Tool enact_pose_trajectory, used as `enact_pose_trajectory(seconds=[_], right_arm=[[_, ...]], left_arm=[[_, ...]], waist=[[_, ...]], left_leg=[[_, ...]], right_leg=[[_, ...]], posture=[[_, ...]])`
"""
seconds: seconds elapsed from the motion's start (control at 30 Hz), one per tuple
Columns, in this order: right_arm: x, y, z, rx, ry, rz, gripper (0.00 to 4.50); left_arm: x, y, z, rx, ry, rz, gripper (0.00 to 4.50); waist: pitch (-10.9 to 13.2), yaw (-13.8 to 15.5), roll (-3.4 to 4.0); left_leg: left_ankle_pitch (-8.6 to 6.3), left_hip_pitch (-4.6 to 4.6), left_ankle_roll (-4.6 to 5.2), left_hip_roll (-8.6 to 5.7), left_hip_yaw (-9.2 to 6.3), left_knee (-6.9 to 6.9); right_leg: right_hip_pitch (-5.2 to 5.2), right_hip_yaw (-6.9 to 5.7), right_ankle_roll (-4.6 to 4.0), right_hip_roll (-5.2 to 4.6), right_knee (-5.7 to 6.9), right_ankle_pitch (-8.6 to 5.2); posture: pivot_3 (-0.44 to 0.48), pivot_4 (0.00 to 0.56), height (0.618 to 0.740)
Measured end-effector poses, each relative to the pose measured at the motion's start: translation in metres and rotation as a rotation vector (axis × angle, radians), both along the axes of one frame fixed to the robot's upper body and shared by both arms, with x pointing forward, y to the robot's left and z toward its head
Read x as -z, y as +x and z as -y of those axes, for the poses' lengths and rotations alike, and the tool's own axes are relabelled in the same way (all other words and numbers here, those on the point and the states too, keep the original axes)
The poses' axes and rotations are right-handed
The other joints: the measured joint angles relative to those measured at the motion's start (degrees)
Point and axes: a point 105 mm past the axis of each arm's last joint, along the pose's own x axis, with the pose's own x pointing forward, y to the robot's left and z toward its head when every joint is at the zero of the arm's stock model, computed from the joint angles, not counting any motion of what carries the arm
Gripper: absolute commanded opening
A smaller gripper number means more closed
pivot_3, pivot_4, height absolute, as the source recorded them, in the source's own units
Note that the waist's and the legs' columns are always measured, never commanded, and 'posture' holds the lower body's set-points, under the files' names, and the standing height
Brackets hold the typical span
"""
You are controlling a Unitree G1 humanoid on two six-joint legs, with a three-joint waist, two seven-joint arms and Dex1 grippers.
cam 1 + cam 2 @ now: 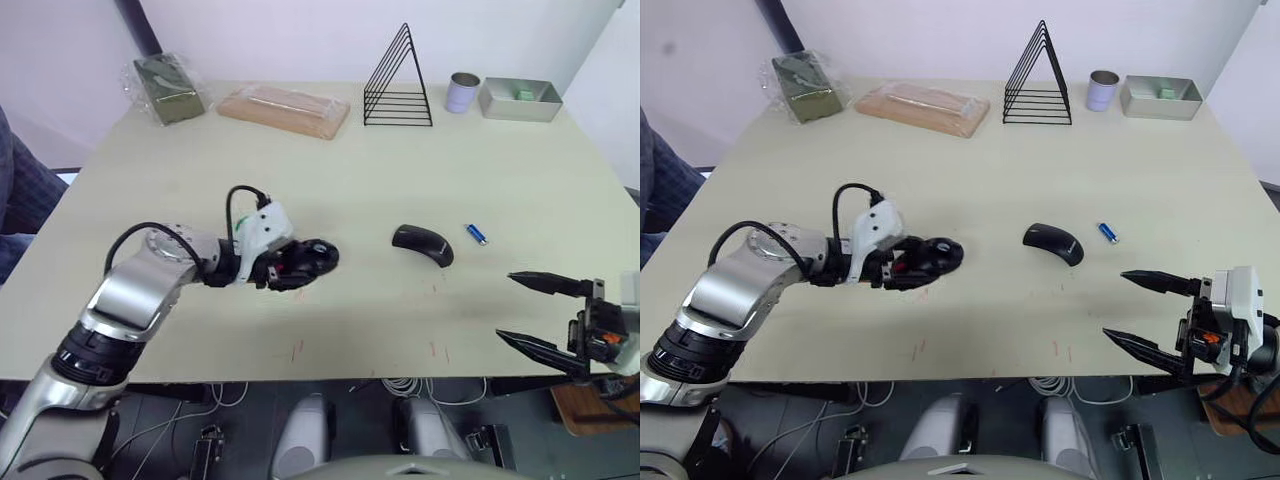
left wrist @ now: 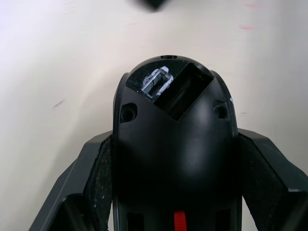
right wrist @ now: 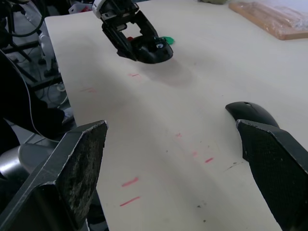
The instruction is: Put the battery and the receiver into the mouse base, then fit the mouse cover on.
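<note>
The left gripper (image 1: 285, 262) fingers are clenching the black oval mouse base (image 1: 308, 258) on the pale bench (image 1: 330, 180). Right of it are lying the plain black curved mouse cover (image 1: 423, 244) and, farther right, the small blue battery (image 1: 477, 235). The right gripper (image 1: 530, 312) fingers are spread, holding nothing.

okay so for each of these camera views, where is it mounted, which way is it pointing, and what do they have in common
Left and right eye views: on the head, looking forward and down over the table; both arms show.
Left wrist view: along the left gripper, shut on the mouse base.
Right wrist view: along the open right gripper, across the table towards the mouse cover.
Shared: every view shows the mouse base.
</note>
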Motion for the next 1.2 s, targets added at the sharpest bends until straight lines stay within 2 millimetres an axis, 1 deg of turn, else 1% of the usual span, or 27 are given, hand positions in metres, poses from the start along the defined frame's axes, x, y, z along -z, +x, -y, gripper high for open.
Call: enact_pose_trajectory(seconds=[0.17, 0.33, 0.53, 0.7, 0.77, 0.9, 1.2], right_arm=[[0.005, -0.008, 0.002, 0.017, -0.022, -0.029, 4.50], [0.008, -0.016, 0.005, 0.035, -0.047, -0.047, 4.50], [0.010, -0.020, 0.005, 0.037, -0.052, -0.061, 4.50], [0.012, -0.022, 0.006, 0.044, -0.057, -0.074, 4.50], [0.010, -0.023, 0.007, 0.049, -0.066, -0.065, 4.50], [0.009, -0.024, 0.006, 0.048, -0.066, -0.060, 4.50], [0.009, -0.022, 0.007, 0.055, -0.070, -0.051, 4.50]], left_arm=[[0.008, -0.008, 0.022, 0.141, 0.023, -0.015, 2.97], [0.014, -0.010, 0.051, 0.244, 0.034, -0.033, 2.97], [0.026, -0.004, 0.068, 0.241, 0.049, -0.057, 2.97], [0.035, -0.004, 0.071, 0.238, 0.079, -0.075, 2.97], [0.043, -0.002, 0.069, 0.238, 0.118, -0.074, 2.97], [0.046, 0.000, 0.071, 0.249, 0.135, -0.053, 2.97], [0.049, -0.001, 0.071, 0.242, 0.147, -0.031, 2.97]], waist=[[0.0, 0.1, -0.01], [0.0, 0.0, -0.01], [0.0, -0.1, -0.01], [0.0, 0.0, -0.01], [0.0, 0.0, 0.00], [-0.1, 0.1, 0.09], [-0.4, 0.1, 0.41]], left_leg=[[0.00, -0.05, 0.00, 0.00, 0.06, 0.02], [0.00, -0.08, 0.01, -0.01, 0.04, 0.09], [0.01, -0.05, 0.01, -0.01, 0.01, 0.10], [0.00, -0.07, 0.01, 0.00, -0.02, 0.10], [0.01, -0.06, 0.01, -0.01, -0.02, 0.10], [0.01, 0.08, 0.01, -0.01, -0.03, 0.12], [0.01, 0.10, 0.02, 0.00, -0.05, 0.23]], right_leg=[[0.00, -0.04, 0.01, 0.04, 0.00, 0.00], [0.01, -0.04, 0.05, 0.06, 0.01, 0.02], [0.01, -0.02, 0.05, 0.10, 0.04, 0.02], [0.00, -0.01, 0.05, 0.10, 0.04, 0.02], [0.01, -0.01, 0.05, 0.10, 0.04, 0.02], [0.20, -0.03, 0.05, 0.09, 0.05, 0.01], [0.22, 0.02, 0.10, 0.08, 0.07, 0.04]], posture=[[0.000, 0.150, 0.740], [0.000, 0.150, 0.740], [0.000, 0.150, 0.740], [0.000, 0.150, 0.740], [0.000, 0.150, 0.740], [0.000, 0.150, 0.740], [0.000, 0.150, 0.740]])
